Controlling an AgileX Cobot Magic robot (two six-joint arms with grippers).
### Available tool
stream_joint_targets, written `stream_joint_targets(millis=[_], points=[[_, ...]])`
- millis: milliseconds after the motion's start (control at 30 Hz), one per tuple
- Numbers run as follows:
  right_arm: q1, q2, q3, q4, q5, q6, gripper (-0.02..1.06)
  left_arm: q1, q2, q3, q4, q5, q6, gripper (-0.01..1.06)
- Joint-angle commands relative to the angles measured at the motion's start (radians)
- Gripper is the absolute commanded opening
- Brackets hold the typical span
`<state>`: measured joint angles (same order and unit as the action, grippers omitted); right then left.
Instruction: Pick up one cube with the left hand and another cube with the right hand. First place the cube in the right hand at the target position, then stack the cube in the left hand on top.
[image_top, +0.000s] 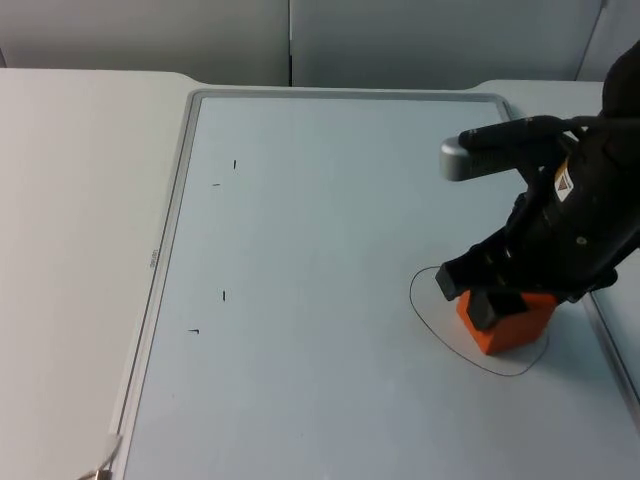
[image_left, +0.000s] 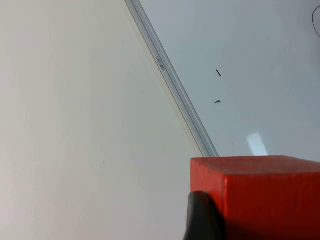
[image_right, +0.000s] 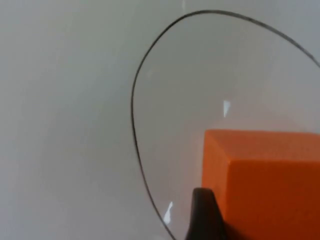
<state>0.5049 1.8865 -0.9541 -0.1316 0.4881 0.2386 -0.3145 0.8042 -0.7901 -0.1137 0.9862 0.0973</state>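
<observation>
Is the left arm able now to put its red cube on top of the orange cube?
Probably not yet: the right gripper sits around the orange cube inside the drawn circle, covering its top. The left gripper holds the red cube.

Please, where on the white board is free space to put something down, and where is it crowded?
Free: the wide middle and left of the white board, between its grey frame and the drawn circle; a few small black marks lie there. Crowded: the circle, where the right gripper holds the orange cube. The left gripper holds a red cube by the frame.
</observation>
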Motion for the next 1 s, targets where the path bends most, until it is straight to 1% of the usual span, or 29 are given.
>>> stream_joint_targets(millis=[0,300,333,400,433,467,500,567,600,633,667,700,800,933,967], points=[[-0.005,0.016,-0.004,0.005,-0.017,-0.006,0.00,-0.007,-0.005,0.003,-0.010,-0.015,0.001,0.01],[0.006,0.014,-0.004,0.012,-0.008,-0.011,0.00,-0.007,-0.005,0.003,-0.010,-0.016,0.001,0.01],[0.006,0.014,-0.004,0.017,-0.005,-0.011,0.02,-0.007,-0.005,0.003,-0.010,-0.016,0.001,0.01],[0.006,0.014,-0.004,0.027,-0.004,-0.011,0.13,-0.007,-0.005,0.003,-0.010,-0.016,0.001,0.01],[0.006,0.014,-0.004,0.027,-0.004,-0.011,0.13,-0.007,-0.005,0.003,-0.010,-0.016,0.001,0.01],[0.006,0.014,-0.004,0.029,-0.004,-0.011,0.23,-0.007,-0.005,0.003,-0.010,-0.016,0.001,0.01],[0.006,0.014,-0.004,0.034,-0.004,-0.011,0.36,-0.007,-0.005,0.003,-0.010,-0.016,0.001,0.01],[0.006,0.012,-0.004,0.036,-0.007,-0.011,0.66,-0.007,-0.005,0.003,-0.010,-0.016,0.001,0.01],[0.006,0.012,-0.004,0.036,-0.007,-0.011,0.66,-0.007,-0.005,0.003,-0.010,-0.016,0.001,0.01],[0.006,0.010,-0.004,0.036,-0.005,-0.011,0.84,-0.007,-0.005,0.003,-0.010,-0.016,0.001,0.01],[0.006,0.005,-0.004,0.036,-0.005,-0.012,1.00,-0.007,-0.005,0.003,-0.010,-0.016,0.001,0.01],[0.006,-0.015,-0.006,0.031,-0.015,-0.012,1.05,-0.007,-0.005,0.003,-0.010,-0.016,0.001,0.01],[0.006,-0.053,-0.006,0.030,-0.027,-0.012,1.05,-0.007,-0.005,0.003,-0.010,-0.016,0.001,0.01],[0.006,-0.212,-0.006,0.030,-0.024,-0.012,1.05,-0.007,-0.005,0.003,-0.008,-0.016,0.001,0.01],[0.006,-0.212,-0.006,0.030,-0.024,-0.012,1.05,-0.007,-0.005,0.003,-0.008,-0.016,0.001,0.01]])
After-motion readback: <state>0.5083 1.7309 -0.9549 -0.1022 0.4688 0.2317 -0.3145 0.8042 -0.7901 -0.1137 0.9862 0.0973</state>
